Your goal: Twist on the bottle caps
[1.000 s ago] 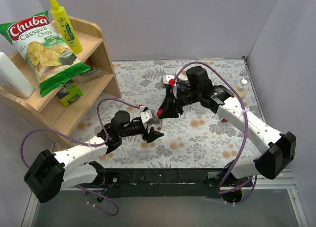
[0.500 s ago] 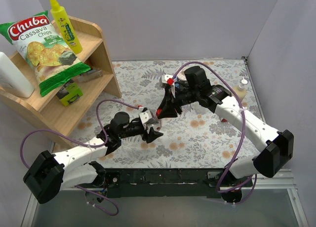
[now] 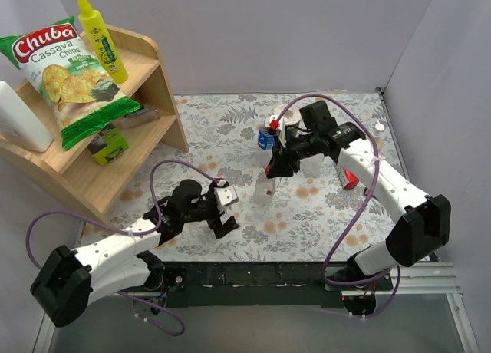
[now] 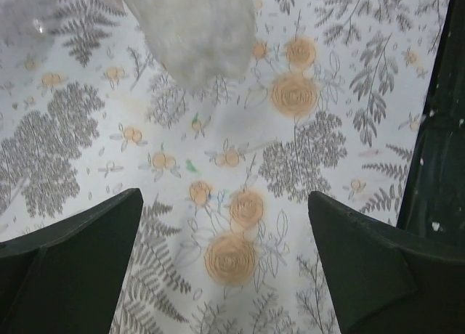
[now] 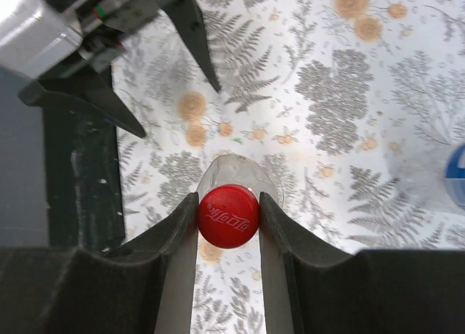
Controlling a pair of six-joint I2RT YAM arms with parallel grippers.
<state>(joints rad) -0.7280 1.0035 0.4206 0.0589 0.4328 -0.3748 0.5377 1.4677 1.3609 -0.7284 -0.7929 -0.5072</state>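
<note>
A clear plastic bottle (image 3: 265, 192) hangs from my right gripper above the floral table mat. In the right wrist view a red bottle cap (image 5: 228, 216) sits on top of this bottle (image 5: 240, 173), and my right gripper (image 5: 228, 218) is shut on the cap from both sides. In the top view that gripper (image 3: 274, 169) hangs just above the bottle. My left gripper (image 3: 222, 212) is open and empty, apart from the bottle on its far right. The left wrist view shows its fingers (image 4: 73, 254) wide apart over bare mat, with the bottle (image 4: 196, 29) blurred at the top.
A second bottle with a blue top (image 3: 266, 138) stands just behind the right gripper. A red object (image 3: 349, 177) lies under the right forearm. A small white item (image 3: 378, 127) sits at the far right edge. A wooden shelf (image 3: 157, 84) with a chips bag and a yellow squeeze bottle is at the left.
My left gripper has opened, let go of the clear bottle and drawn back to the near left. My right gripper has shifted slightly right, still shut on the red cap.
</note>
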